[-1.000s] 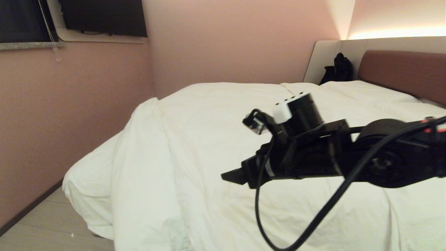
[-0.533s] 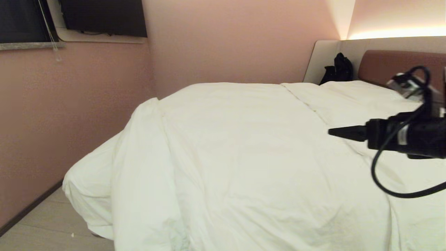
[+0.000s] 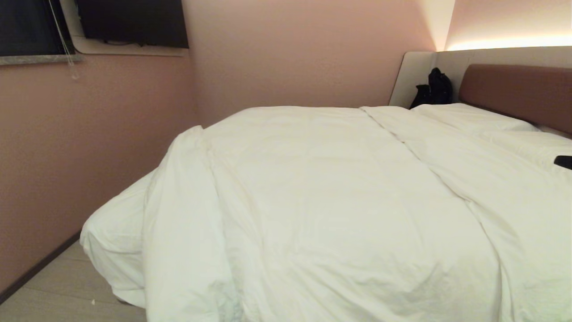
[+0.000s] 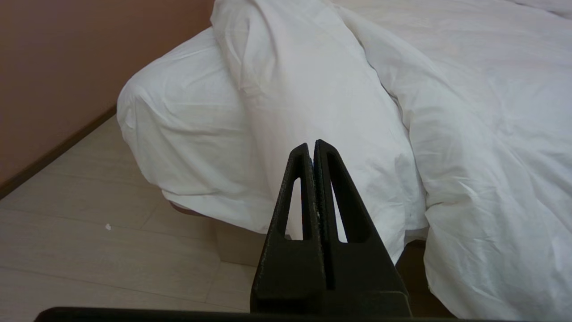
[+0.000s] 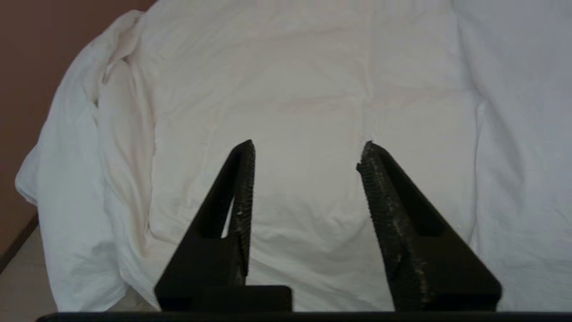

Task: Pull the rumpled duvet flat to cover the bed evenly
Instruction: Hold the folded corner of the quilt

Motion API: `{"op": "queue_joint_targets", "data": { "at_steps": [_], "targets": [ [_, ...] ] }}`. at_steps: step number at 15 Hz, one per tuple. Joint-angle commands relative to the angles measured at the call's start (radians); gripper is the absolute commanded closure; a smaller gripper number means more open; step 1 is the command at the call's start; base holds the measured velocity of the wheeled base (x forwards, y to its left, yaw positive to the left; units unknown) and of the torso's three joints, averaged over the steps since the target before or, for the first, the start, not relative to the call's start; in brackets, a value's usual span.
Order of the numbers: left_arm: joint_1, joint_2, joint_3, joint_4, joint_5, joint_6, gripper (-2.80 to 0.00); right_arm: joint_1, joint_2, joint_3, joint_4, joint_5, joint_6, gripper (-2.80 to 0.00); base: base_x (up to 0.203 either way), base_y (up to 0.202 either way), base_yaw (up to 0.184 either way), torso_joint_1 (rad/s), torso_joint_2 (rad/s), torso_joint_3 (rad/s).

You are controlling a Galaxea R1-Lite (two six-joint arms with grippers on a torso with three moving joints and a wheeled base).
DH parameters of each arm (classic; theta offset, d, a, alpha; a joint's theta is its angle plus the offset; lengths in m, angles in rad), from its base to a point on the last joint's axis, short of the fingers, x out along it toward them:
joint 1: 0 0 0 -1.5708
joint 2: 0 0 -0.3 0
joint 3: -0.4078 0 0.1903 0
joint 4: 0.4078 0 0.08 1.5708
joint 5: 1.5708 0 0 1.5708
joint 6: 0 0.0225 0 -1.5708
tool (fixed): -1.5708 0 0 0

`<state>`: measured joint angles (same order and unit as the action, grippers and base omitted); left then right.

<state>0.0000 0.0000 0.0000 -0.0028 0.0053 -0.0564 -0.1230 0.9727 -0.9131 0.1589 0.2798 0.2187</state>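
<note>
The white puffy duvet [image 3: 313,201] lies spread over the bed, whose reddish-brown headboard [image 3: 514,89] stands at the far right. A thick fold of the duvet [image 4: 290,80] runs along the foot end and hangs over the corner. My right gripper [image 5: 308,150] hovers open above the duvet [image 5: 290,89] with nothing between its fingers. In the head view only one black fingertip [image 3: 564,162] shows, at the right edge. My left gripper [image 4: 311,145] is shut and empty, low by the bed's foot corner, apart from the cloth.
Flat white pillows [image 3: 469,116] lie by the headboard, and a black bag [image 3: 433,89] sits behind them. A pink wall [image 3: 89,156] runs close along the bed's foot end, leaving a narrow strip of pale floor [image 3: 58,286]. The beige bed base [image 4: 237,246] shows under the hanging cloth.
My right arm has swung from the middle of the head view out past its right edge. The duvet lies as it did.
</note>
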Motion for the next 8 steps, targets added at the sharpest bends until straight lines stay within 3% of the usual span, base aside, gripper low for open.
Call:
{"op": "queue_joint_targets", "data": {
  "at_steps": [1, 8],
  "targets": [
    [0.0, 0.0, 0.0, 0.0, 0.001, -0.001, 0.0, -0.007, -0.1, 0.003, 0.025, -0.063, -0.006, 0.0, 0.0, 0.0, 0.0, 0.0, 0.0, 0.0],
    [0.0, 0.0, 0.0, 0.0, 0.001, -0.002, 0.0, -0.007, -0.319, -0.004, 0.061, -0.194, -0.008, 0.0, 0.0, 0.0, 0.0, 0.0, 0.0, 0.0]
  ]
}}
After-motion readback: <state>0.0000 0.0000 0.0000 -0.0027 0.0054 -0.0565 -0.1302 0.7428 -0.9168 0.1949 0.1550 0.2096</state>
